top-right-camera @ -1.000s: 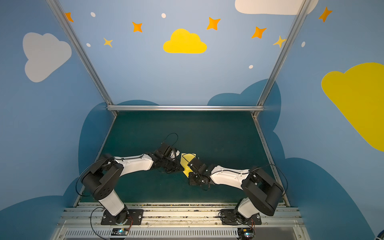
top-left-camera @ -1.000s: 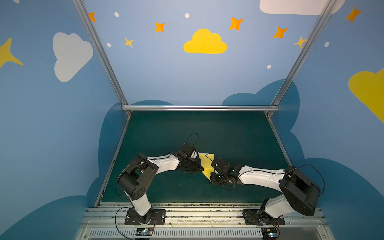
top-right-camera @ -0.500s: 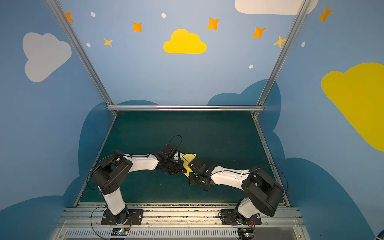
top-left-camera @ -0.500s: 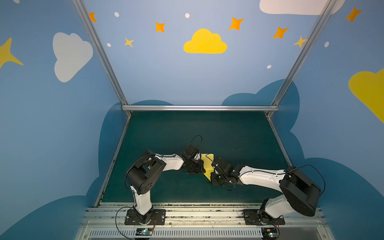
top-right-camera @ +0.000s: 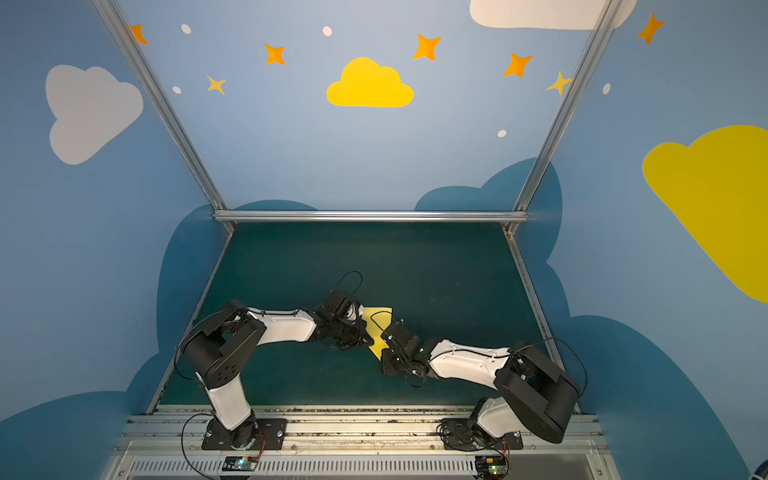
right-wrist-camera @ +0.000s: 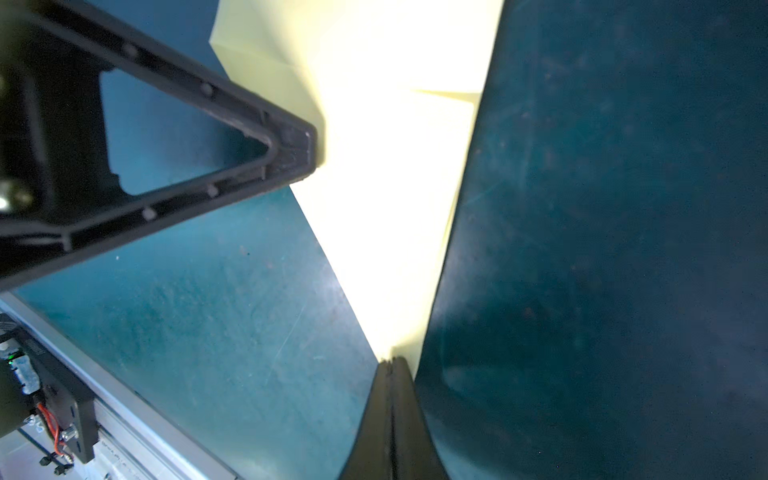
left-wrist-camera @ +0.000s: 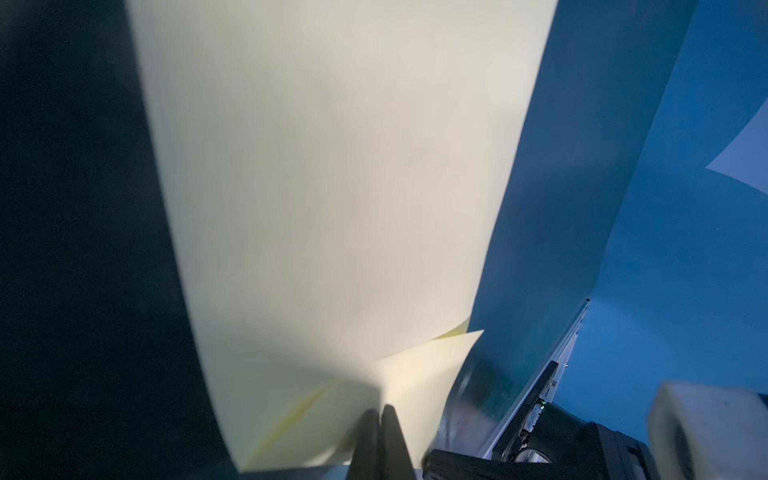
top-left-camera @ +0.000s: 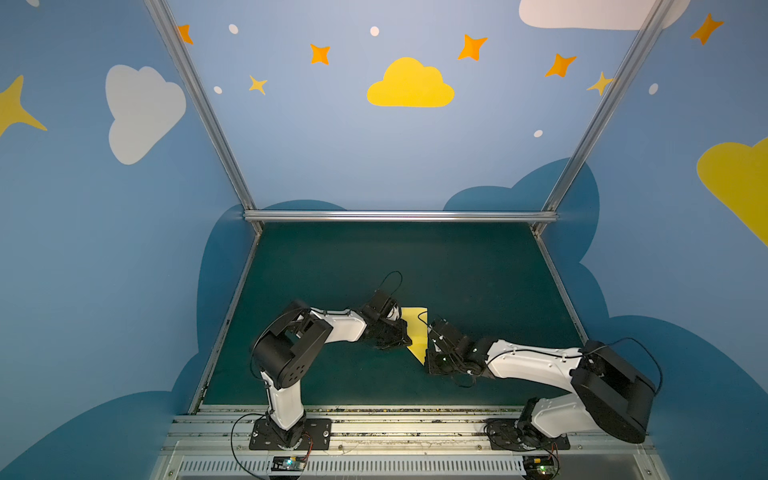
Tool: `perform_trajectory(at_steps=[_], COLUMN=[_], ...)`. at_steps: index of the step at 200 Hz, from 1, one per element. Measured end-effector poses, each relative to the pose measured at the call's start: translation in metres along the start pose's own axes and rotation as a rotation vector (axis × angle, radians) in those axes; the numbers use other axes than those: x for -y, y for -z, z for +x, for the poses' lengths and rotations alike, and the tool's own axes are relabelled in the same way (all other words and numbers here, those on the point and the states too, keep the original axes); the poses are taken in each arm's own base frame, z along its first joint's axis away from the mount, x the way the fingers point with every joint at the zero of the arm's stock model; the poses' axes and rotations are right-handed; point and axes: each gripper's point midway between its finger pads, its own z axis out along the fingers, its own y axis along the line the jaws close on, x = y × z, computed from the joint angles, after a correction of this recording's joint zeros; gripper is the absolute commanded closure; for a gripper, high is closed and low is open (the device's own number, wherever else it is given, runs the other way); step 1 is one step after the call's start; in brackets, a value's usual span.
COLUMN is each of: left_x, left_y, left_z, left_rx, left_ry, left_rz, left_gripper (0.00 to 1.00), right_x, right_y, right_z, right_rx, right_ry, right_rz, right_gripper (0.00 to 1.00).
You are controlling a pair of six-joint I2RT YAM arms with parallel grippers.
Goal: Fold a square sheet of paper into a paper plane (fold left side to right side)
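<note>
The square sheet of paper is pale yellow and lies folded on the dark green mat as a wedge with layered flaps, its point towards the near edge. It is not a finished paper plane. My left gripper is shut, and its tips rest on the paper's left edge. One left finger shows black against the paper in the right wrist view. My right gripper is shut, with its tips at the paper's narrow near point. A folded flap overlaps the main layer.
The green mat is walled on three sides by blue painted panels with aluminium posts. Both arm bases stand on the metal rail at the near edge. The two wrists nearly meet over the paper.
The left arm's elbow has swung to the right and its gripper has slid a little along the paper's left edge. The right arm has moved a little to the right and towards the near edge. Both grippers have stayed shut.
</note>
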Motion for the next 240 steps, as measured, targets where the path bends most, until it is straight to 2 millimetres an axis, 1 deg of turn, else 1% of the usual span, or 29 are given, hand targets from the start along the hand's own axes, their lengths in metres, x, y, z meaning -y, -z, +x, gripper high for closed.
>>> perform_trajectory(at_steps=[49,68,88,113,125,135,163,184,196,219,240], left_x=[0.0,-0.001,-0.001,-0.001,-0.001,-0.002,-0.004,0.002,0.008,0.022,0.027], left_y=[0.0,0.0,0.001,0.001,0.002,0.004,0.011,0.02,0.027,0.045,0.063], left_z=[0.0,0.0,0.0,0.0,0.0,0.0,0.004,0.004,0.001,-0.009,-0.016], left_rx=[0.001,0.0,0.001,0.004,0.006,0.006,-0.001,0.004,0.019,0.066,0.111], left_ry=[0.003,0.003,-0.004,-0.017,-0.02,-0.02,-0.02,-0.025,-0.033,-0.052,-0.055], left_rz=[0.0,0.006,0.007,0.004,0.0,-0.007,-0.034,-0.038,-0.03,-0.005,0.003], left_gripper=[0.96,0.96,0.96,0.96,0.96,0.95,0.85,0.75,0.69,0.58,0.47], right_x=[0.01,0.016,0.026,0.04,0.041,0.038,0.02,0.008,0.003,-0.001,0.0], right_y=[0.008,0.013,0.019,0.026,0.03,0.033,0.037,0.034,0.03,0.023,0.021], right_z=[0.014,0.019,0.02,0.014,0.006,-0.004,-0.037,-0.054,-0.06,-0.067,-0.071], right_rx=[-0.011,-0.025,-0.037,-0.048,-0.044,-0.033,0.005,0.014,0.01,0.001,0.0], right_ry=[-0.021,-0.036,-0.063,-0.099,-0.103,-0.103,-0.085,-0.065,-0.053,-0.04,-0.038], right_rz=[-0.006,0.004,0.025,0.077,0.088,0.087,0.057,0.039,0.032,0.032,0.03], right_gripper=[1.0,1.0,1.0,1.0,1.0,1.0,1.0,1.0,1.0,1.0,1.0])
